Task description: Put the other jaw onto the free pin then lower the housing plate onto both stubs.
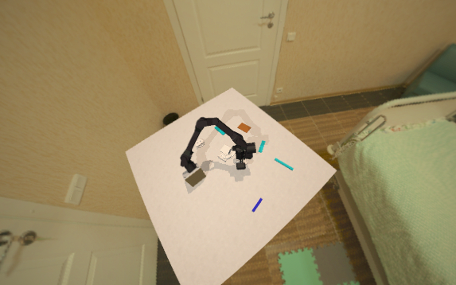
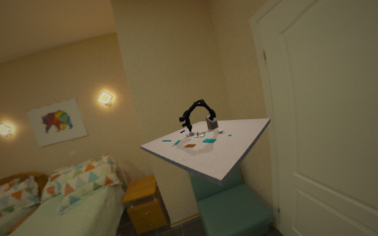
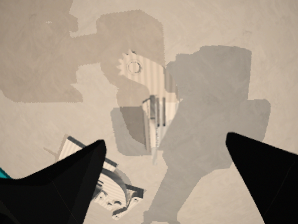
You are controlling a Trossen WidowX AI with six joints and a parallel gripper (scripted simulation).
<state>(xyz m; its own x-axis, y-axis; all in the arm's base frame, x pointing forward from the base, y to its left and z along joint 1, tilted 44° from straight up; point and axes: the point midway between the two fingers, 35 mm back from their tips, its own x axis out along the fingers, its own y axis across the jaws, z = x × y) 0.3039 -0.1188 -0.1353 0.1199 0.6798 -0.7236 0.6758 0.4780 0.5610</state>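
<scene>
Gripper (image 1: 241,158) (image 2: 190,131) (image 3: 166,143) held wide open, nothing clamped; fingertips seen well apart. Contact with parts below cannot be judged. Toothed pale jaw (image 3: 150,77) lying in the wrist view's upper middle, its round hole visible beside the teeth. White mechanism assembly (image 1: 225,152) (image 2: 199,135) (image 3: 112,187) noted near it, partly covered by one finger in the wrist view. Pins and meshing too small to be made out.

No lettering can be read on any part. Directions from top view: tabletop (image 1: 213,223) (image 2: 223,158) crossed by the black arm (image 1: 234,136) (image 2: 200,101), its boxy base (image 1: 195,177) (image 2: 212,123) placed inward of the left corner. Small white piece (image 1: 200,143) (image 2: 221,132) sited between that base and the far corner. Orange slab (image 1: 243,127) (image 2: 190,146) found toward the far corner; teal slab (image 1: 220,130) (image 2: 209,140) partly hidden under the arm in that view. Short teal bar (image 1: 262,146) (image 2: 177,142) and long teal bar (image 1: 283,164) (image 2: 166,140) located toward the right corner. Blue bar (image 1: 257,204) (image 2: 182,131) set inward of the lower right edge. Shadows cast across the toothed jaw.
</scene>
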